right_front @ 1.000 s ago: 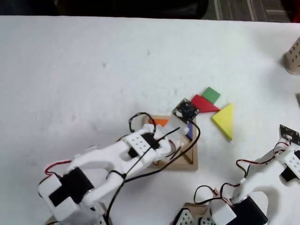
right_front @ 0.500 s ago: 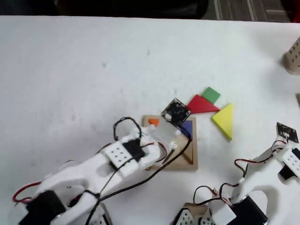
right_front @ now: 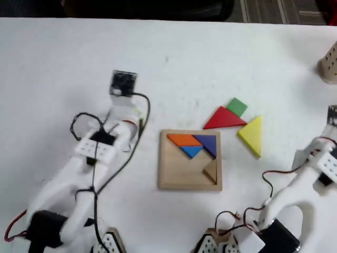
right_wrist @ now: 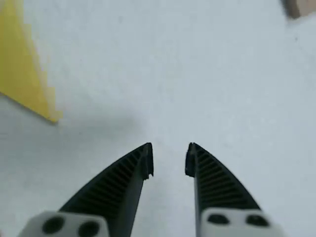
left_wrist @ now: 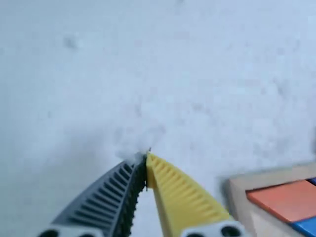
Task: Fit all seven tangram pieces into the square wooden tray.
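Observation:
The square wooden tray lies mid-table and holds an orange piece, a blue piece and a purple piece, with a tan triangle at one corner. To its upper right, a red triangle, a green square and a yellow triangle lie on the table. My left gripper is shut on nothing over bare table left of the tray. My right gripper hovers open and empty, right of the yellow triangle.
The white table has free room across its far half. A wooden peg stand sits at the far right edge. The left arm stretches along the tray's left; the right arm is at the right edge.
The left arm has swung away from above the tray to the left, uncovering the pieces in it. The right arm has shifted slightly to the right.

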`<state>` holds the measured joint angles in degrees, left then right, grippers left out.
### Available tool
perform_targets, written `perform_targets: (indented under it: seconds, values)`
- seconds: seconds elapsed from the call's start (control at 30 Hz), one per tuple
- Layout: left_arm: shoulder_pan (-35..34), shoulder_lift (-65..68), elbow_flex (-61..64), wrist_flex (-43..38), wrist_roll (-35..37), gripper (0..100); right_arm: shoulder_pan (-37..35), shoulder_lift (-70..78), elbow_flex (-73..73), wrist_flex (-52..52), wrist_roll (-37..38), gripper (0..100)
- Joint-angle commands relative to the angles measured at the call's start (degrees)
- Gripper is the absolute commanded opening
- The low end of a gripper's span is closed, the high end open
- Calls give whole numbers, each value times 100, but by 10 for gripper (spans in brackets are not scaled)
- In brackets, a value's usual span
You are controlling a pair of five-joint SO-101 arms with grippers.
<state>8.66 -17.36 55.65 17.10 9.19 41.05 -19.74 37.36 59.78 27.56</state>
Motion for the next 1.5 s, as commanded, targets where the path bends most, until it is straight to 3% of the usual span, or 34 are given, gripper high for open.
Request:
perform_targets:
  seconds: [0.0,0.23,0.53,0.77,0.9,1.13,1.47]
  values:
    - [-629,295,-598,-211,-18,27,-910,-198,-501,207,-220,125]
    - [-822,655,-738,-211,-26,27,-2475,725,-1943,585,-211,125]
    - [-998,699,-835,-264,-26,27,-3319,3609,-5099,1341,316,130]
    - [-989,699,-835,-264,-35,27,-3547,5640,-7446,2589,1626,131]
    - [-980,699,-835,-264,-35,27,-3644,6747,-8668,3064,1837,143]
    - [-980,708,-844,-264,-35,27,-3565,8268,-10488,3459,1864,326]
    - [-971,708,-853,-264,-35,27,-3530,9305,-11886,3829,1864,166]
